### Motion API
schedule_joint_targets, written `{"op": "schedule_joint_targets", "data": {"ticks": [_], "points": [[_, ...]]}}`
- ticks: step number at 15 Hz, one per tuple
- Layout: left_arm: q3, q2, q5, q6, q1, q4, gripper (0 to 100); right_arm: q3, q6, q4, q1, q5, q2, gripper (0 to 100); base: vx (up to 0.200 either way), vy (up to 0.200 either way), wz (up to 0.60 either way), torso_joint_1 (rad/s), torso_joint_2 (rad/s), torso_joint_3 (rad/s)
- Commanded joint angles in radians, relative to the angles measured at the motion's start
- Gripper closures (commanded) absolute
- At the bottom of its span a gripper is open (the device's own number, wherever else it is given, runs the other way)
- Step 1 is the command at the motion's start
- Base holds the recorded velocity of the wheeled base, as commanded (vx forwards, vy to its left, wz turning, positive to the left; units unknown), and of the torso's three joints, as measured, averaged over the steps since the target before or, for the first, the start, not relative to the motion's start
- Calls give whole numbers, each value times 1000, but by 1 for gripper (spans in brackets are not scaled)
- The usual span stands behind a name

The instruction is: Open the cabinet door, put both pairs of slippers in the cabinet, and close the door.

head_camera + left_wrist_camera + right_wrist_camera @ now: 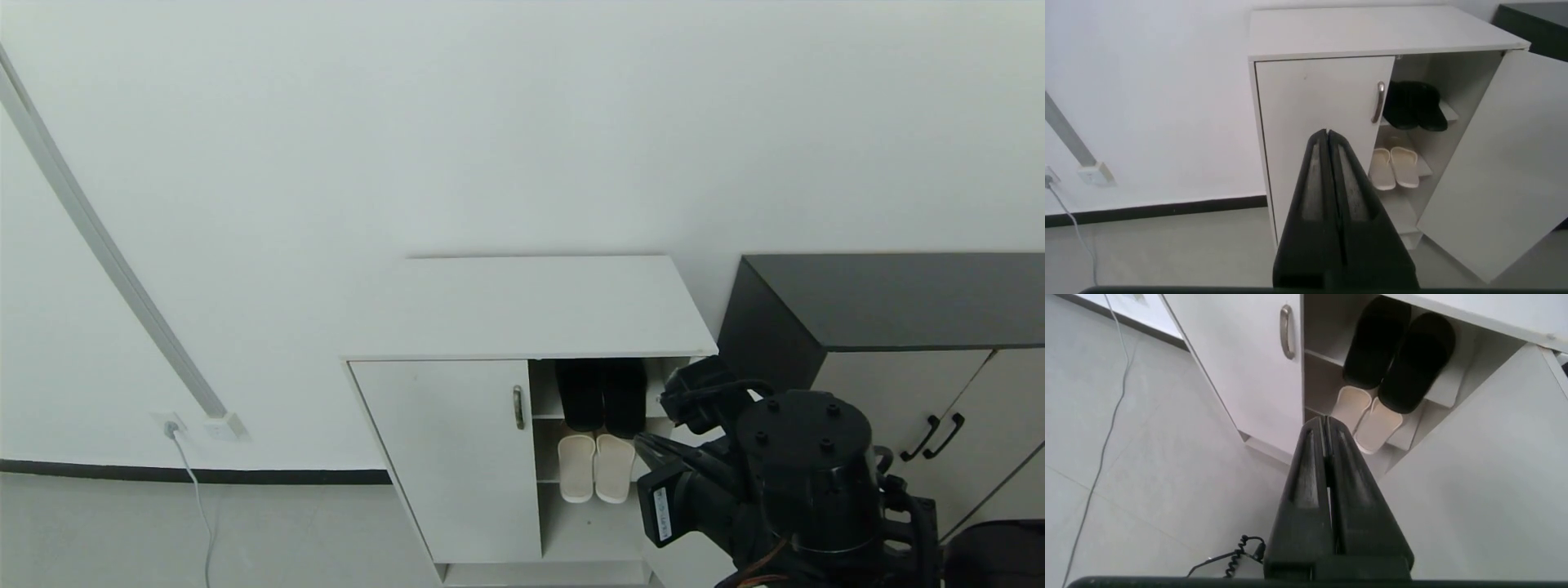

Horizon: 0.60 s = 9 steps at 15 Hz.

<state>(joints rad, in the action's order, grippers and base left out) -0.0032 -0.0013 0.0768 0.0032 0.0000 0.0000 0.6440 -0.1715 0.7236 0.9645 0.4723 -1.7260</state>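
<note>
The white cabinet (pixel 531 306) stands against the wall with its left door (pixel 449 457) closed and its right door (pixel 1503 163) swung open. Inside, a black pair of slippers (pixel 602 396) lies on the upper shelf. A white pair of slippers (pixel 596 467) lies on the shelf below. My right gripper (pixel 1327 420) is shut and holds nothing. It hangs in front of the open compartment, beside the open door (pixel 1486 482). My left gripper (pixel 1328 135) is also shut and empty, farther back from the cabinet and facing the closed door.
A dark-topped cabinet (pixel 898 298) with black handles (pixel 935 437) stands right beside the white one. A wall socket (pixel 171 426) with a hanging cable is low on the left wall. Grey floor (pixel 204 531) lies in front.
</note>
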Motion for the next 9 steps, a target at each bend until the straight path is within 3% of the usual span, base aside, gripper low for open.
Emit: {"op": "schedule_joint_targets", "data": {"ticks": [1, 8, 9], "points": [[0, 1, 0, 0, 0, 0, 100, 0, 0, 0, 0, 0, -1, 100, 0, 0, 0, 0, 0, 0], [0, 1, 0, 0, 0, 0, 100, 0, 1, 0, 0, -1, -1, 100, 0, 0, -600, 3, 0, 4], [0, 1, 0, 0, 0, 0, 100, 0, 1, 0, -3, -1, -3, 100, 0, 0, 0, 0, 0, 0]]}}
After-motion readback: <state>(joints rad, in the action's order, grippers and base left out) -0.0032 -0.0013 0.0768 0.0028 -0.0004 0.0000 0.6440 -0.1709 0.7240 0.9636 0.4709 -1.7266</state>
